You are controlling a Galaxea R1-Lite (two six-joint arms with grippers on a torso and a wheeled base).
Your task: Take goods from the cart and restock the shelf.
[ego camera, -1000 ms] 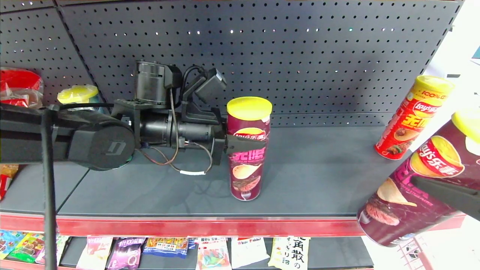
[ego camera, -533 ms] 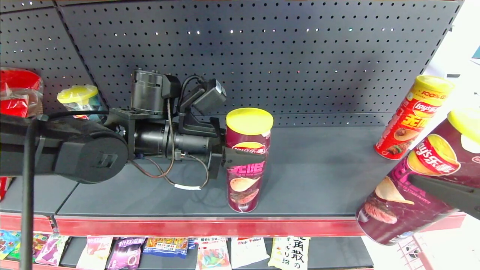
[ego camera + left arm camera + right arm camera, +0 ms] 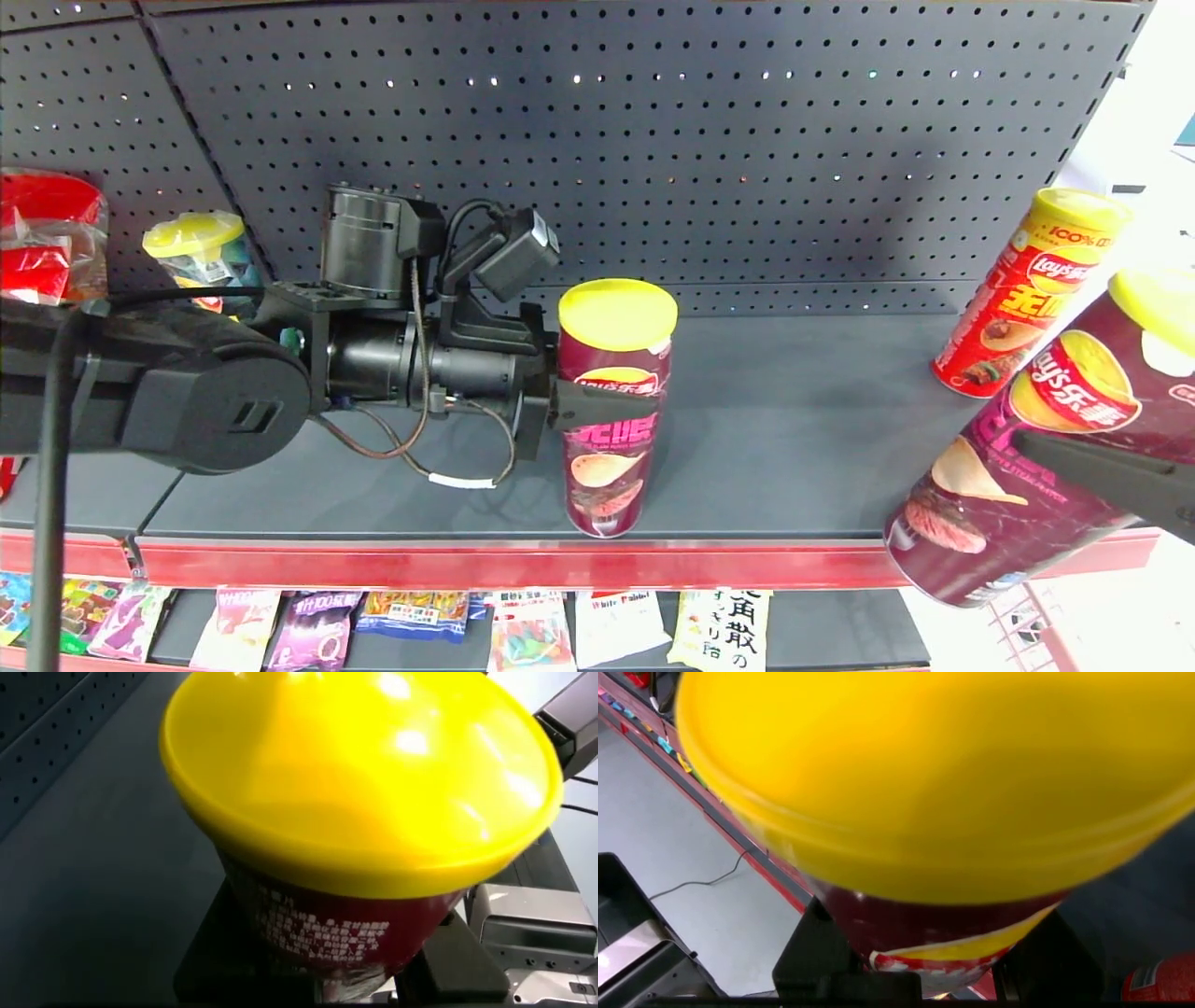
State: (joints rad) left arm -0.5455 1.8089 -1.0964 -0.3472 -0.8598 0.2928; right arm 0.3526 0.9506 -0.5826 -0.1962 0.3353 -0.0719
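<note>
A maroon chip can (image 3: 611, 411) with a yellow lid stands upright, its base close to the front edge of the grey shelf (image 3: 794, 439). My left gripper (image 3: 607, 407) is shut on its middle, coming in from the left. In the left wrist view the yellow lid (image 3: 364, 775) sits above the can body (image 3: 322, 938) between the fingers. A second maroon can (image 3: 1018, 457) hangs tilted off the shelf's right front corner, with my right gripper (image 3: 1074, 453) shut on it; its lid (image 3: 943, 775) looms large in the right wrist view. A red chip can (image 3: 1027, 289) leans at the shelf's back right.
A yellow-lidded tub (image 3: 191, 245) and a red packet (image 3: 47, 224) sit at the back left. The pegboard wall (image 3: 653, 140) backs the shelf. Its front lip (image 3: 467, 565) is red, and snack bags (image 3: 523, 625) hang below. Open shelf lies between the held can and the red can.
My left arm has drawn the upright maroon can toward the shelf's front edge and slightly left. The right-hand can has barely shifted.
</note>
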